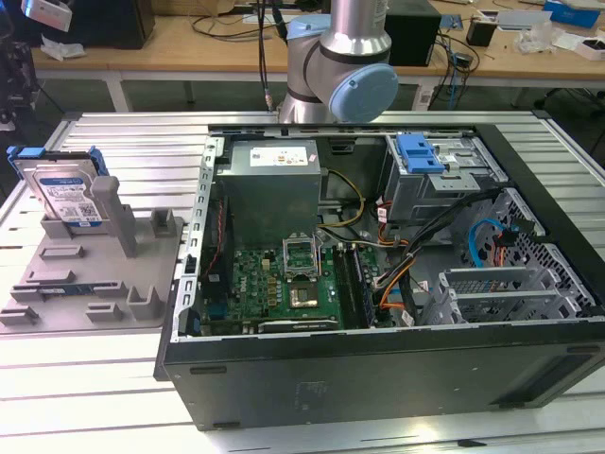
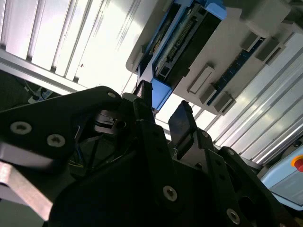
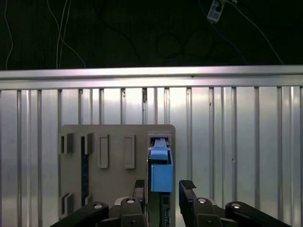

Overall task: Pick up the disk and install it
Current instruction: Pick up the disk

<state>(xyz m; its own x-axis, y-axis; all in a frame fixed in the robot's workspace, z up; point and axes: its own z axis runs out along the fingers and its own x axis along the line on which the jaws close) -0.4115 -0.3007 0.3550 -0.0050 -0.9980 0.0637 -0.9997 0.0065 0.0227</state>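
In the exterior view the disk (image 1: 68,194) stands on its edge in a slot of the grey holder (image 1: 95,284). The holder is out at about nine o'clock from the open computer case (image 1: 378,378) and near the slatted table's (image 1: 104,397) edge on the exterior view's left. No strip of bare slats separates holder and case. The robot arm (image 1: 345,66) rises at twelve o'clock behind the case, and the blue-latched drive cage (image 1: 421,151) sits at about one o'clock inside it. In the first wrist view the holder (image 3: 113,179) has bare slats on both sides, and beyond it the table's rail (image 3: 151,72) ends against dark floor. The disk's (image 3: 161,172) blue-framed edge points up at the camera. The gripper (image 3: 163,185) is part open and grasps nothing. Its black fingers (image 3: 187,185) sit one to each side of the disk's edge, with a visible gap on both sides. The second wrist view shows the same gripper (image 2: 163,101) part open over the disk (image 2: 182,38) and holder (image 2: 246,52).
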